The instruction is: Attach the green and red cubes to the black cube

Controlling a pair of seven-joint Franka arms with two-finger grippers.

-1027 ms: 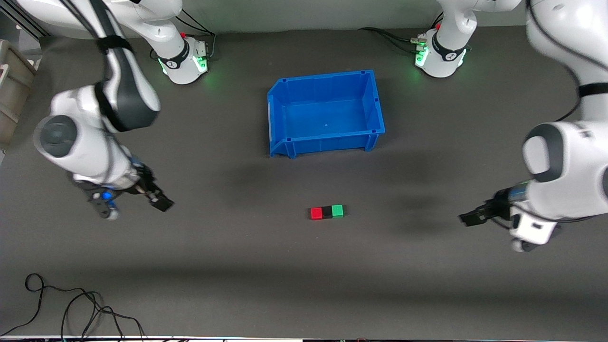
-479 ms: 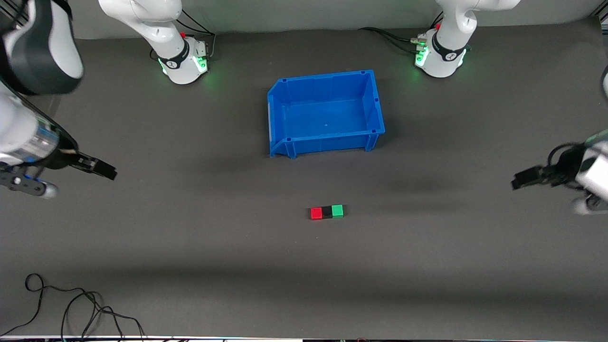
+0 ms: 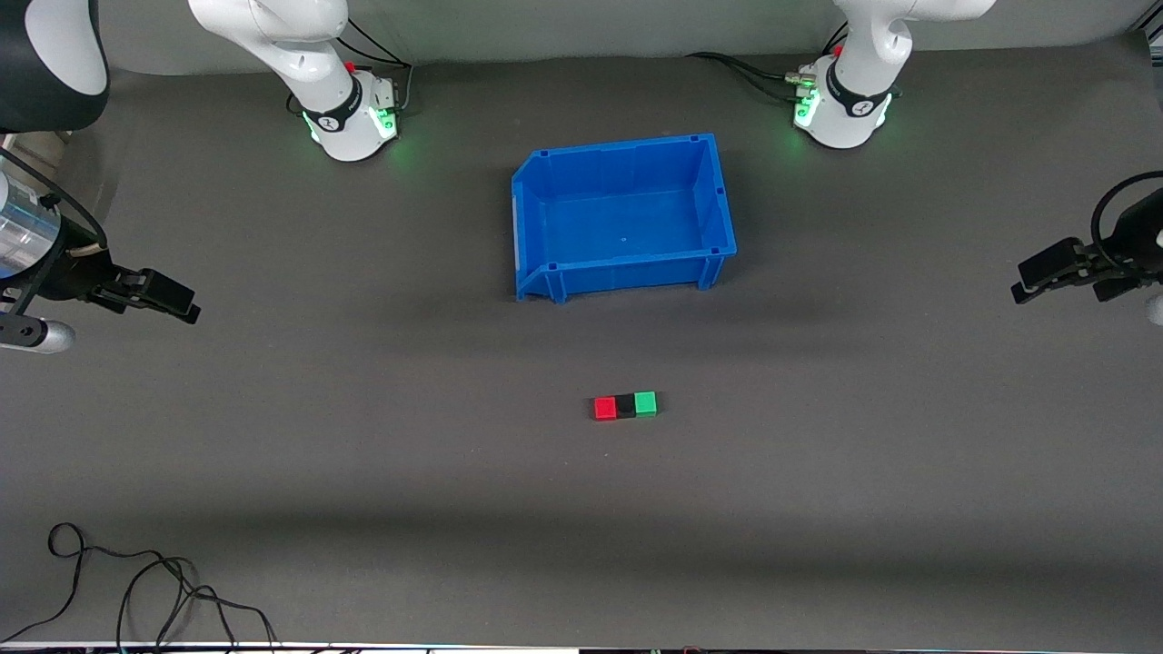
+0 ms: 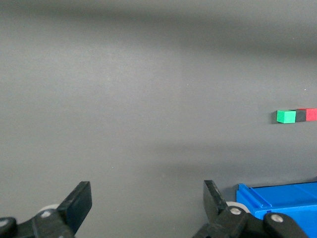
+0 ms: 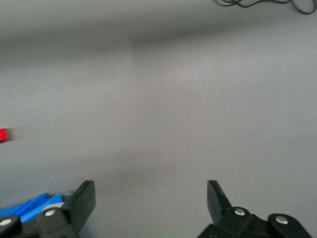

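- Black cube (image 3: 625,406), front view: sits mid-surface between red cube (image 3: 604,409) and green cube (image 3: 645,403), all three touching in one short row, at abt 6 o'clock from the blue bin (image 3: 545,227) and nearer the camera. Red on the end twd the right arm, green twd the left arm. Task looks done.
- Same view: left gripper (image 3: 1054,270) at 3 o'clock edge, right gripper (image 3: 150,295) at 9 o'clock edge, both over bare surface (image 3: 363,472), well apart from the row, holding nothing.
- Left wrist view: fingers (image 4: 79,201) spread wide, empty; row seen with green cube (image 4: 286,116) closest.
- Right wrist view: fingers (image 5: 84,198) spread wide, empty; only the red cube (image 5: 2,135) shows.
- Handling, my guess: tiny, light, rigid plastic; joints may part if knocked. Pinch the row's long flat sides, not its ends.
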